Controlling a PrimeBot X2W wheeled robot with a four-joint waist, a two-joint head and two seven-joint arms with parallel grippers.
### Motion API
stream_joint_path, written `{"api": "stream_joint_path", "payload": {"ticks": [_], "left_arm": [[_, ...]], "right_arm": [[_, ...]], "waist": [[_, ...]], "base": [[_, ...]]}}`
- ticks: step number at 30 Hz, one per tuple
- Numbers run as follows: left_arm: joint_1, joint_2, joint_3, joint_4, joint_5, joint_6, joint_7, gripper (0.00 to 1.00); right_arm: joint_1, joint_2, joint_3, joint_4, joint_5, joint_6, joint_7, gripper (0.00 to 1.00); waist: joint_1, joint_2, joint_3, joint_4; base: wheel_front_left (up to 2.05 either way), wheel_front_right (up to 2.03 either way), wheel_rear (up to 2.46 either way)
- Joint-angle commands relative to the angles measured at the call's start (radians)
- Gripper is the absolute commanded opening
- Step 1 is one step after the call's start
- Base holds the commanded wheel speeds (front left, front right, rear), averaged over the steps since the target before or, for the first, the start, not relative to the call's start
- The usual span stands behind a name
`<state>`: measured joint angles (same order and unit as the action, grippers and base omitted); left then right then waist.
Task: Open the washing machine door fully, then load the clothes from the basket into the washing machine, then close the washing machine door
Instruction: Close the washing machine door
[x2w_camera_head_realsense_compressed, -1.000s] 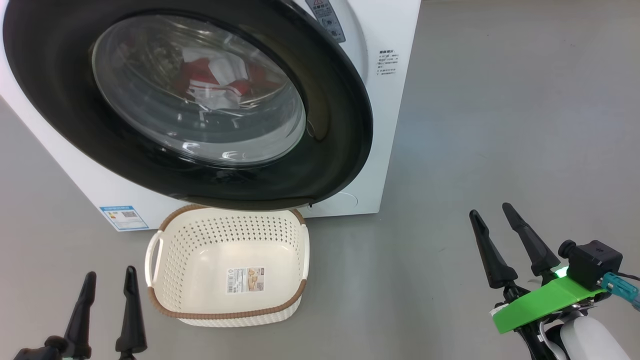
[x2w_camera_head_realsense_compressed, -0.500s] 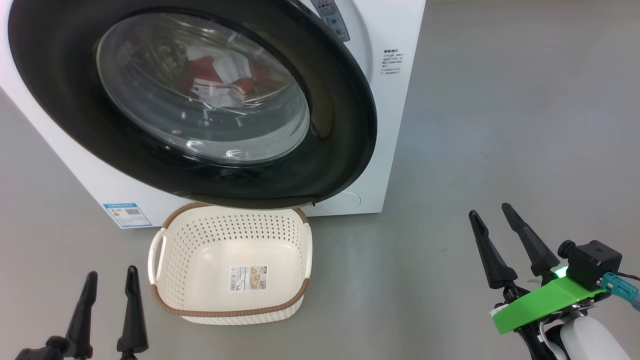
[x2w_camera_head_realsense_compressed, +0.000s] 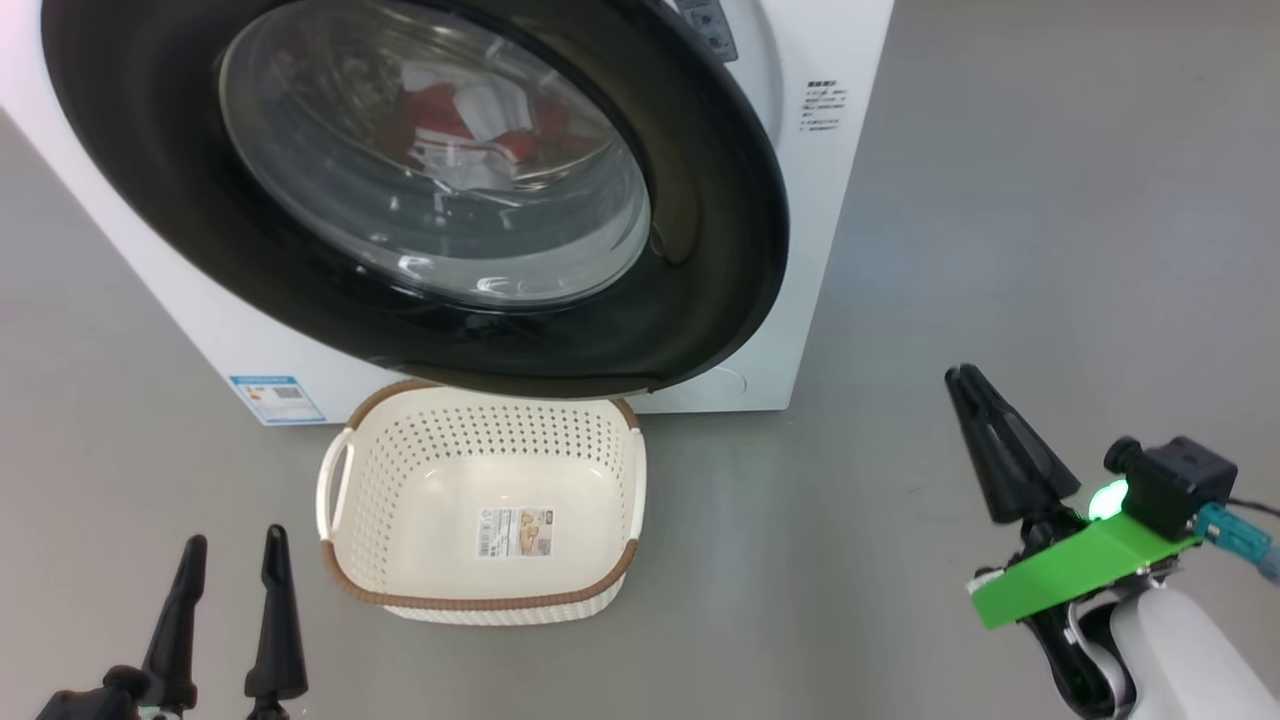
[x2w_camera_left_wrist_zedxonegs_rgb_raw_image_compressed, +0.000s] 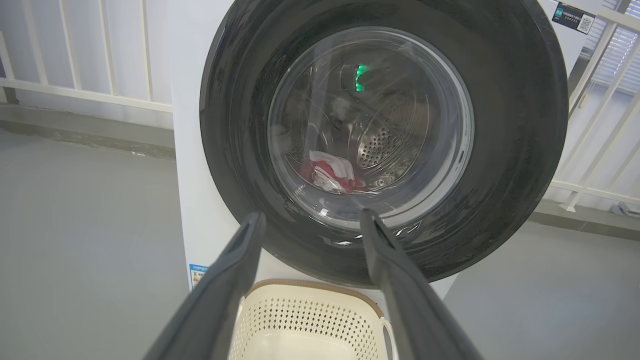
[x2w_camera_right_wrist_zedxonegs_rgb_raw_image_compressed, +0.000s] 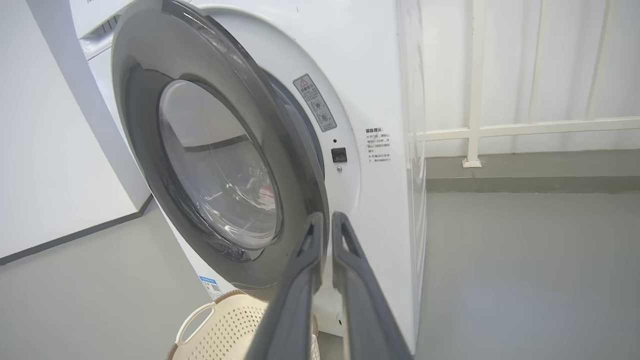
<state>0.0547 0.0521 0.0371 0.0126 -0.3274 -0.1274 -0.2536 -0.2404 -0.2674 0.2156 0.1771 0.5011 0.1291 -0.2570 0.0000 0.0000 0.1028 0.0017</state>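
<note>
The washing machine (x2w_camera_head_realsense_compressed: 810, 250) stands on the floor (x2w_camera_head_realsense_compressed: 1000, 250) ahead of me. Its door (x2w_camera_head_realsense_compressed: 700, 250) stands a little off the machine's front at the right edge, not flush. The clothes (x2w_camera_head_realsense_compressed: 455, 120) lie in the drum (x2w_camera_left_wrist_zedxonegs_rgb_raw_image_compressed: 385, 145), behind the door. The basket (x2w_camera_head_realsense_compressed: 480, 603) sits on the floor just before the machine, partly under the door's lower edge. My left hand (x2w_camera_head_realsense_compressed: 234, 537) is near the basket's left side. My right hand (x2w_camera_head_realsense_compressed: 962, 375) is well to the basket's right, before the machine's right corner.
</note>
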Motion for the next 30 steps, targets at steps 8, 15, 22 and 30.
{"api": "stream_joint_path", "payload": {"ticks": [8, 15, 22, 30], "left_arm": [[-0.057, 0.005, 0.015, -0.030, -0.003, -0.003, -0.008, 1.00], [-0.087, 0.004, 0.010, -0.047, -0.003, -0.003, -0.008, 1.00], [-0.114, 0.004, 0.006, -0.068, -0.002, -0.003, -0.008, 1.00], [-0.137, 0.002, 0.001, -0.076, -0.003, -0.003, -0.008, 1.00]], "right_arm": [[-0.112, -0.043, 0.082, -0.035, -0.005, 0.002, -0.005, 0.00], [-0.188, -0.073, 0.145, -0.016, -0.001, 0.002, -0.005, 0.00], [-0.279, -0.107, 0.193, 0.024, 0.006, 0.002, -0.005, 0.00], [-0.366, -0.137, 0.227, 0.065, 0.011, 0.002, -0.005, 0.00]], "waist": [[0.0000, 0.0000, 0.043, 0.049], [0.0000, 0.0000, 0.099, 0.087], [0.0000, 0.0000, 0.154, 0.118], [0.0000, 0.0000, 0.205, 0.143]], "base": [[0.00, 0.00, 0.00], [0.00, 0.00, 0.00], [0.00, 0.00, 0.00], [0.00, 0.00, 0.00]]}}
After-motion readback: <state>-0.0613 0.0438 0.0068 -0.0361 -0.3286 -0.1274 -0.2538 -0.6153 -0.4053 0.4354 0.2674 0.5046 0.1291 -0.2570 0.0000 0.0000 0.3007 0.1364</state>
